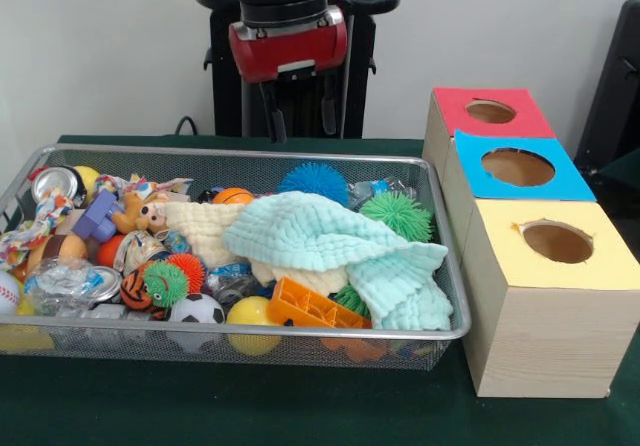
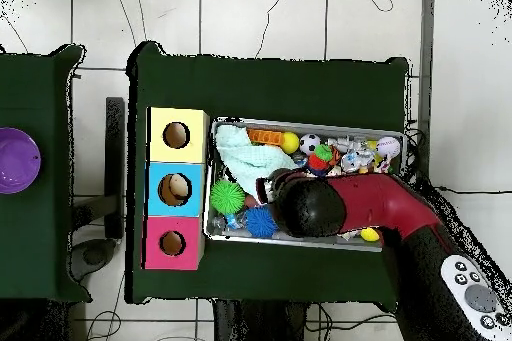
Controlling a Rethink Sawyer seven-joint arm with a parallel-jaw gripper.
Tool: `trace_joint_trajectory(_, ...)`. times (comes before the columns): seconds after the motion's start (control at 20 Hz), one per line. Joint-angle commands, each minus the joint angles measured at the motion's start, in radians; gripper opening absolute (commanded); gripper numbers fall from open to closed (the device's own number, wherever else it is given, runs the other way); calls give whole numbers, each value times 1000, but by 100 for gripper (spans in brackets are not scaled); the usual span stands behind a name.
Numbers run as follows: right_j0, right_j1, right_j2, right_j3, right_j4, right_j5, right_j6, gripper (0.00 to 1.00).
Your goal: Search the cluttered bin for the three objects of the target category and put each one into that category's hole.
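Note:
The wire mesh bin [image 1: 300, 334] lies on the green table, full of toys; it also shows in the overhead view [image 2: 300, 124]. A clear crinkled plastic lump [image 1: 62, 284] lies at the bin's front left. A second plastic lump [image 1: 232, 284] lies mid-front, by the soccer ball. A third plastic lump [image 1: 372, 190], with a bluish tint, lies at the far right, behind a green spiky ball. The blue-topped hole [image 1: 518, 167] is the middle one of the box row [image 2: 176, 189]. My gripper [image 1: 303, 121] hangs open and empty above the bin's far rim. In the overhead view the arm [image 2: 330, 207] hides it.
An aqua cloth [image 1: 330, 241] and a cream cloth [image 1: 205, 228] cover the bin's middle. Spiky balls [image 1: 313, 179], a silver can [image 1: 55, 181] and an orange toy [image 1: 310, 308] lie around them. The red-topped hole [image 1: 490, 112] and the yellow-topped hole [image 1: 557, 242] flank the blue one.

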Motion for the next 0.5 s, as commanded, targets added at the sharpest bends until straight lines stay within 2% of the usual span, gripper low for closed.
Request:
trace_joint_trajectory(0.05, -28, -33, 128, -51, -123, -70, -250, 100)
trace_joint_trajectory(0.5, -43, -73, 201, -81, -223, -84, -276, 100)
